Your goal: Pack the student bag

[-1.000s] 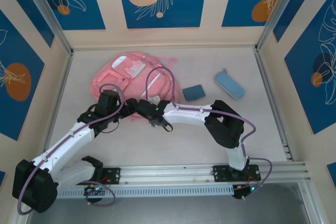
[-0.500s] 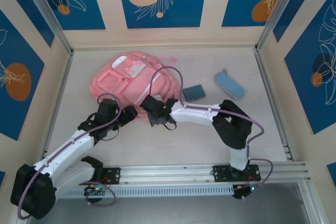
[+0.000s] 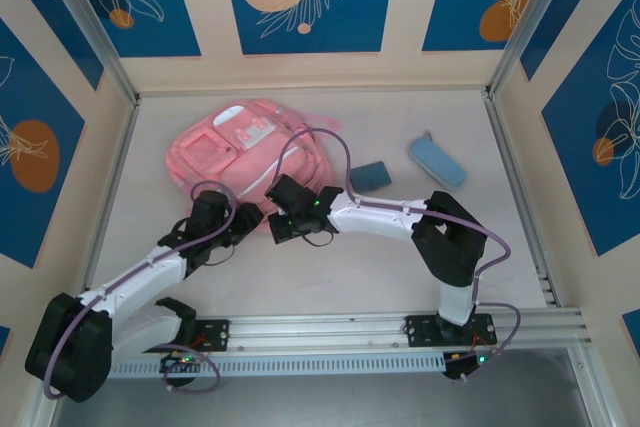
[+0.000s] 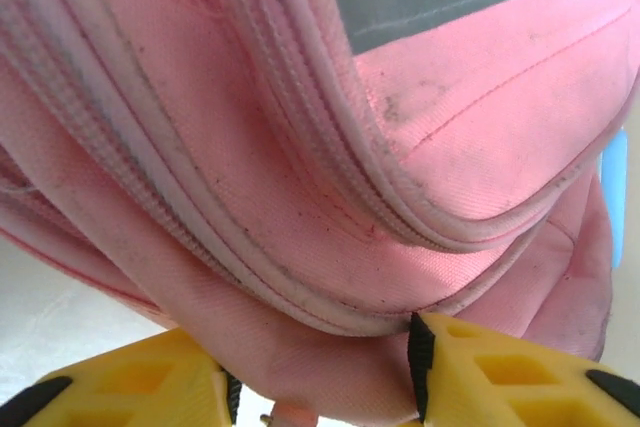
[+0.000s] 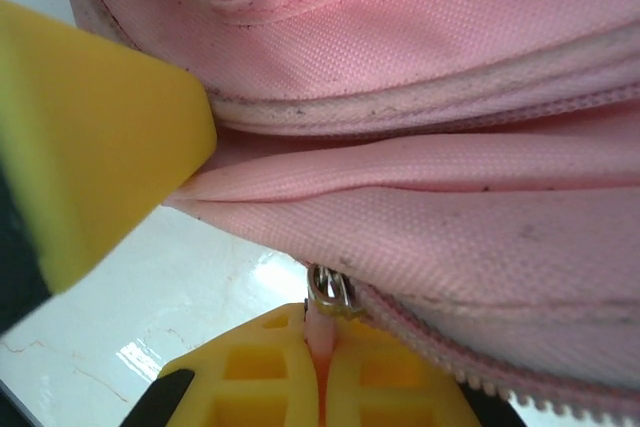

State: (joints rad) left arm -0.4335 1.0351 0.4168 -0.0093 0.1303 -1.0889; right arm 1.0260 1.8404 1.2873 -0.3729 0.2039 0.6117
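Note:
The student bag [image 3: 245,147], a large pink backpack, lies at the back left of the table with its near edge lifted. My left gripper [image 3: 248,223] is closing on a fold of the bag's pink fabric [image 4: 330,347], which fills the space between its yellow fingers [image 4: 500,372]. Right beside it, my right gripper [image 3: 276,227] is shut on the pink zip pull [image 5: 320,335] below the metal slider [image 5: 331,290]. The zip teeth [image 5: 470,372] run off to the right. One yellow finger [image 5: 100,147] of the left gripper touches the fabric fold in the right wrist view.
A small teal block [image 3: 370,175] and a light-blue pencil case [image 3: 437,162] lie on the table right of the bag. The enclosure walls and metal posts [image 3: 515,37] ring the workspace. The arm bases sit on the rail [image 3: 330,332] at the near edge.
My right gripper has slid a little left along the bag's near edge with the zip pull. The left gripper has drawn slightly nearer, and the bag's near edge has bunched up.

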